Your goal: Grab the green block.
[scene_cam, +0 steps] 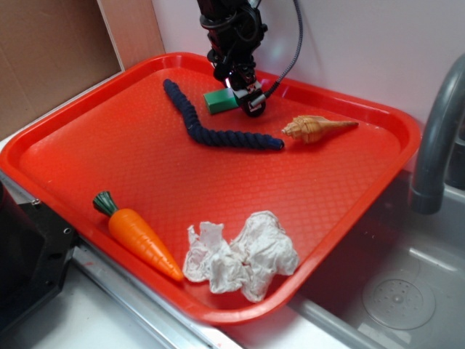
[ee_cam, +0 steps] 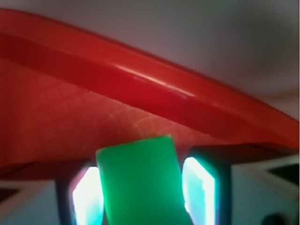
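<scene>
Up at the tray's (scene_cam: 43, 171) far rim, the gripper (scene_cam: 243, 93) straddles the green block (ee_cam: 140, 180), fingers (ee_cam: 199, 187) flanking it; contact's unclear. Light, rigid, smooth; pinch the long flat faces.

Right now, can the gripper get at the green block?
Probably yes: the gripper is already at the green block, which sits between its fingers in the wrist view. Nothing blocks it; the rope lies clear.

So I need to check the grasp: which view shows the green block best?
The wrist view: the green block fills the space between the two fingers of the gripper, up close though blurred. The exterior view shows most of it on the red tray, beside the gripper.
</scene>
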Motion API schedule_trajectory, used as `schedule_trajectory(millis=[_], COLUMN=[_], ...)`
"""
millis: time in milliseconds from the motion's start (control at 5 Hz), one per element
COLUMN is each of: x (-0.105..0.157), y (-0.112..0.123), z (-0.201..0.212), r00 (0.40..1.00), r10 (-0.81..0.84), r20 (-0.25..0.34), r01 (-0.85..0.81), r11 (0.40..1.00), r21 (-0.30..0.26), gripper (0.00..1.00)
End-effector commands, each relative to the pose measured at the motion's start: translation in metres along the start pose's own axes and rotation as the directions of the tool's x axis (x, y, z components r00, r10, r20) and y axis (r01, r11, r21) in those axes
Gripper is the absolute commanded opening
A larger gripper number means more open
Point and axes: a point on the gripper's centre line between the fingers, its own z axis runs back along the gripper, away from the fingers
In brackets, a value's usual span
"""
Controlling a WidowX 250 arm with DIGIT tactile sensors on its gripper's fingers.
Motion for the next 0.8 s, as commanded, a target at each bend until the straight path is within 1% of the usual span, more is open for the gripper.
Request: schedule_trajectory(millis=[0, 200, 400, 600], x=[-0.01, -0.018, -0.031, -0.051], y=[-0.014, -0.03, -0.049, -0.061], z=[0.052, 0.091, 0.133, 0.163], r00=[1.0, 0.993, 0.974, 0.936], r10=[0.025, 0.083, 0.169, 0.281], r20=[-0.019, -0.082, -0.149, -0.212], r01=[-0.025, -0.084, -0.169, -0.289], r11=[0.999, 0.996, 0.986, 0.957], r21=[-0.025, -0.011, 0.008, -0.008], gripper=[0.0, 0.0, 0.0, 0.0])
